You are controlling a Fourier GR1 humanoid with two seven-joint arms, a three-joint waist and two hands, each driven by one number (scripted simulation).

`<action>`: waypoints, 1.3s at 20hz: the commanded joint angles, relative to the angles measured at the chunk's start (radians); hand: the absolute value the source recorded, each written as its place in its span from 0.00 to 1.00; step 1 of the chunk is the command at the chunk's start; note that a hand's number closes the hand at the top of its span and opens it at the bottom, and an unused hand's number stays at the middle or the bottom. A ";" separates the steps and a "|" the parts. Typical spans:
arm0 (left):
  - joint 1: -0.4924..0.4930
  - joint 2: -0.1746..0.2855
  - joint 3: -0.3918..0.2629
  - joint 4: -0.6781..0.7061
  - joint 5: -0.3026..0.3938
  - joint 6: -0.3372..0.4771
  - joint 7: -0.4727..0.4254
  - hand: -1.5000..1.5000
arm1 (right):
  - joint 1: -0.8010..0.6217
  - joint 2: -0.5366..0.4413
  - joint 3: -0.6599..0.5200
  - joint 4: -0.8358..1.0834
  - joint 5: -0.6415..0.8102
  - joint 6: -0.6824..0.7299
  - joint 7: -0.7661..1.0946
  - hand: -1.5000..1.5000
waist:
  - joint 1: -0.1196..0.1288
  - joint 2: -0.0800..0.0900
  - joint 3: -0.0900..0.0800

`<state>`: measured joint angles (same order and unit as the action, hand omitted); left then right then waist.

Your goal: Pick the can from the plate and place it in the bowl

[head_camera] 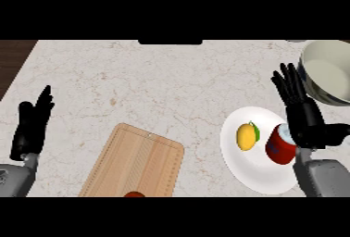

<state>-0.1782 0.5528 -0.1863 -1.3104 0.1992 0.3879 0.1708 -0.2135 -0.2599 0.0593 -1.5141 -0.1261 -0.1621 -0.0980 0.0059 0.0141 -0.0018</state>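
While the red cylindrical can with a silver top is sitting on the right side of the round white plate, beside a yellow fruit, the right hand is hanging just right of it, fingers straight and spread, gripping nothing. The left hand is resting open at the left edge. The pale round bowl is standing beyond the plate.
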 commanded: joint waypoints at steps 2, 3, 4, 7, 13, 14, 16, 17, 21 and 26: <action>0.004 -0.036 -0.002 -0.070 0.020 -0.050 -0.047 0.50 | 0.008 -0.058 0.041 0.036 0.032 0.048 0.174 1.00 | 0.000 -0.015 0.001; -0.012 -0.101 -0.037 -0.080 0.017 -0.033 -0.081 0.50 | 0.027 -0.064 0.112 0.038 0.072 0.064 0.230 1.00 | -0.003 -0.015 -0.001; -0.028 -0.137 -0.047 -0.103 0.029 -0.036 -0.111 0.50 | 0.055 -0.082 0.133 0.070 0.073 0.099 0.264 1.00 | -0.005 -0.014 -0.002; -0.055 -0.152 -0.075 -0.136 0.038 -0.065 -0.108 0.50 | 0.039 -0.359 0.222 0.094 0.391 0.118 0.262 1.00 | -0.011 -0.021 -0.041; 0.017 -0.222 -0.113 -0.217 0.031 -0.048 -0.151 0.50 | 0.276 -0.019 0.094 -0.181 0.306 -0.316 0.181 0.00 | -0.030 -0.023 0.002; -0.020 -0.231 -0.105 -0.198 0.019 -0.032 -0.132 0.50 | 0.315 -0.001 0.131 -0.240 0.341 -0.338 0.168 0.00 | -0.031 -0.021 0.001; -0.008 -0.220 -0.083 -0.181 0.069 -0.118 -0.149 0.50 | 0.284 -0.019 0.171 -0.337 0.455 -0.371 0.295 0.00 | -0.021 -0.018 0.000; 0.003 -0.237 -0.108 -0.235 0.021 -0.054 -0.114 0.50 | 0.306 -0.039 0.178 -0.387 0.490 -0.367 0.316 0.00 | -0.017 -0.019 0.001; 0.013 -0.238 -0.102 -0.241 0.017 -0.073 -0.108 0.50 | 0.274 -0.151 0.133 -0.494 0.625 -0.286 0.580 0.00 | -0.014 -0.018 0.000; 0.036 -0.255 -0.108 -0.247 -0.001 -0.086 -0.138 0.50 | 0.139 -0.216 0.073 -0.550 0.647 -0.092 0.911 0.00 | -0.003 -0.016 0.000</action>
<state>-0.1641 0.3122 -0.2804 -1.5276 0.2204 0.2983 0.0331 -0.0066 -0.4408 0.1561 -2.0178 0.4813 -0.3538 0.6099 -0.0068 -0.0031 -0.0023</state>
